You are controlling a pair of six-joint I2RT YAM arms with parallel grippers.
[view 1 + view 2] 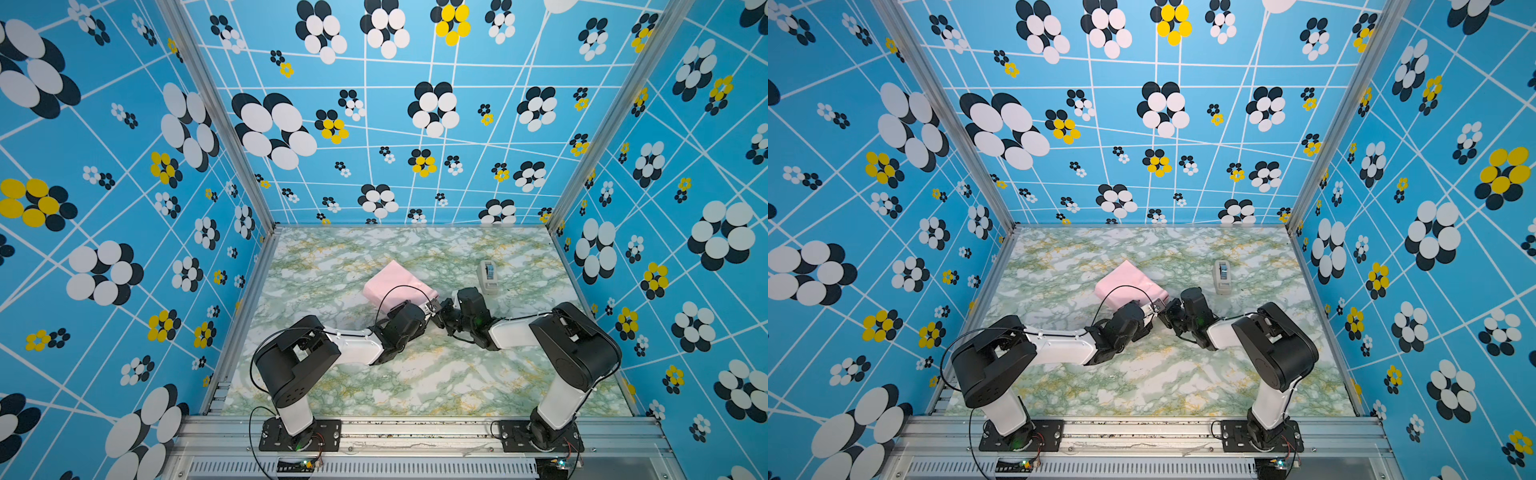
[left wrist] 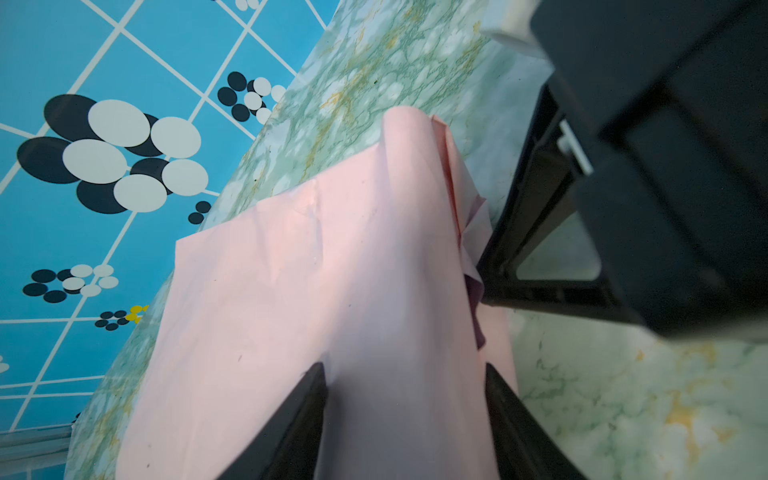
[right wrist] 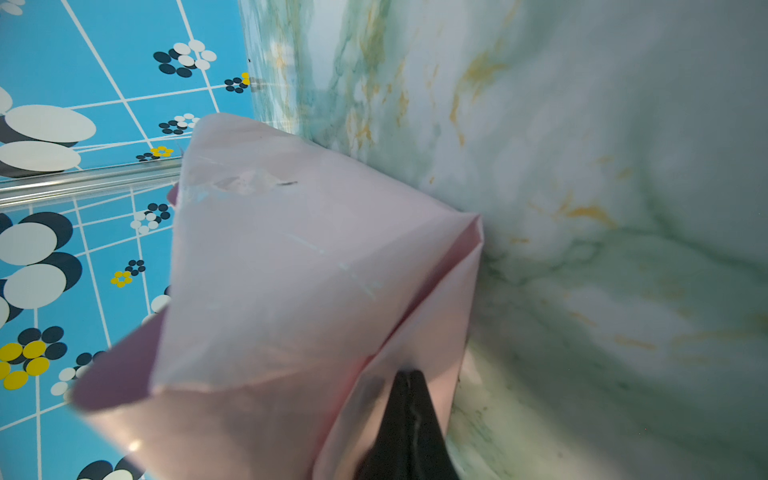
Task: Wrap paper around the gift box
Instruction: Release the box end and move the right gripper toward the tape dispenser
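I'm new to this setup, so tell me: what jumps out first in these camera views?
Loud blue walls with flower dots surround everything. On the green marble-patterned table sits the paper, pale pink side out, folded into a bundle; the left gripper is open over it, the right gripper shut on a flap. A small tape dispenser stands apart to its right.

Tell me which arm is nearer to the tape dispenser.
Right. The right arm has its wrist just beside the tape dispenser; the left arm ends farther to the left, at the pink paper.
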